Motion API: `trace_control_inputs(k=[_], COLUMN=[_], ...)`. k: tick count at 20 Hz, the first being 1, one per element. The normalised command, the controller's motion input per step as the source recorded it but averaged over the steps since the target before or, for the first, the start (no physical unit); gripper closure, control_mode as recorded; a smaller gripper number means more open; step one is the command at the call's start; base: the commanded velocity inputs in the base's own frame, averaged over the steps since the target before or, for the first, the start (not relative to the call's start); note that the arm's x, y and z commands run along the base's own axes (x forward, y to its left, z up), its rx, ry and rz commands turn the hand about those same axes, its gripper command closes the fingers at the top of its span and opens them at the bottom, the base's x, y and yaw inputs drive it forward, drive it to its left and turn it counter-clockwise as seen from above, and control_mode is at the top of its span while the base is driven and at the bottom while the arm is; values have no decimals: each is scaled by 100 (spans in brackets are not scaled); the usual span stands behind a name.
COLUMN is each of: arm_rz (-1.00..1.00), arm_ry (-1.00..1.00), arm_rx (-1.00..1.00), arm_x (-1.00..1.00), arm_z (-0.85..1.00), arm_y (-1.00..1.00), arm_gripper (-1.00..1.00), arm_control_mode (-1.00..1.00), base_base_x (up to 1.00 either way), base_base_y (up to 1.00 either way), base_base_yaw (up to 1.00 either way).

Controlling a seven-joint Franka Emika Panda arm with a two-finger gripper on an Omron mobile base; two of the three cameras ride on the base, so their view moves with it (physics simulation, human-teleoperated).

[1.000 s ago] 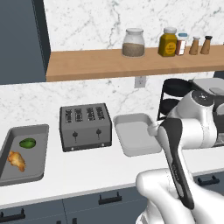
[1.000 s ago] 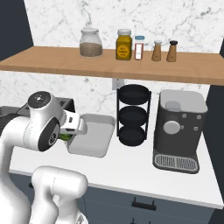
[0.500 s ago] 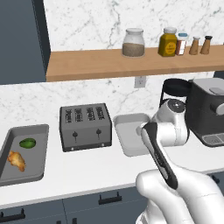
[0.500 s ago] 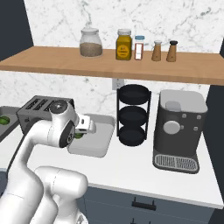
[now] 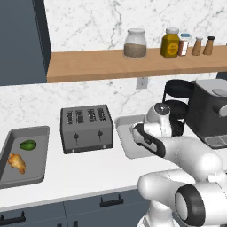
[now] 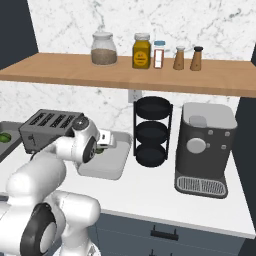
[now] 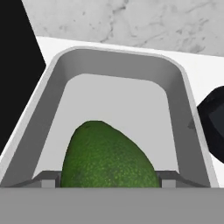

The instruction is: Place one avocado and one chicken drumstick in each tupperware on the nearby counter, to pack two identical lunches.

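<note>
A marble-veined wall backs the long white counter [image 5: 88,173], with a wooden shelf [image 5: 133,64] of jars and shakers hung above it. On the counter, from my left, sit a grey tray [image 5: 37,133], a dark four-slot toaster [image 5: 86,128], a grey tupperware [image 6: 107,165], a black three-tier rack [image 6: 151,131] and a dark coffee machine [image 6: 205,147]. My gripper [image 6: 102,144] hangs over the tupperware, and my jaws are clasped on an avocado [image 7: 107,157]; through my hand camera its green, pebbled body fills the space between my fingertips, with the tupperware's pale floor and rounded walls spreading beyond it. I cannot tell whether the avocado touches that floor. From the right base camera a sliver of green shows at my fingers, just over the container's near-left part. On the tray lie a second avocado [image 5: 28,144] and, just beside it toward the front, a golden-brown chicken drumstick [image 5: 17,162], the two apart from each other.
</note>
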Motion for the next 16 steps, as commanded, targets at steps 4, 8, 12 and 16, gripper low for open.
trace_control_inputs(k=[4,8,12,16], arm_rz=[0,0,1,1], arm_ry=[12,11,7,0], arm_rx=[0,0,0,0], arm_x=[96,77,27,9], arm_z=[-8,-13,-37,-31], arm_y=[0,0,0,0], arm_gripper=[100,100,100,100], arm_control_mode=[-100,-100,-100,-100], base_base_x=[0,0,0,0], base_base_y=[0,0,0,0], base_base_yaw=[0,0,0,0])
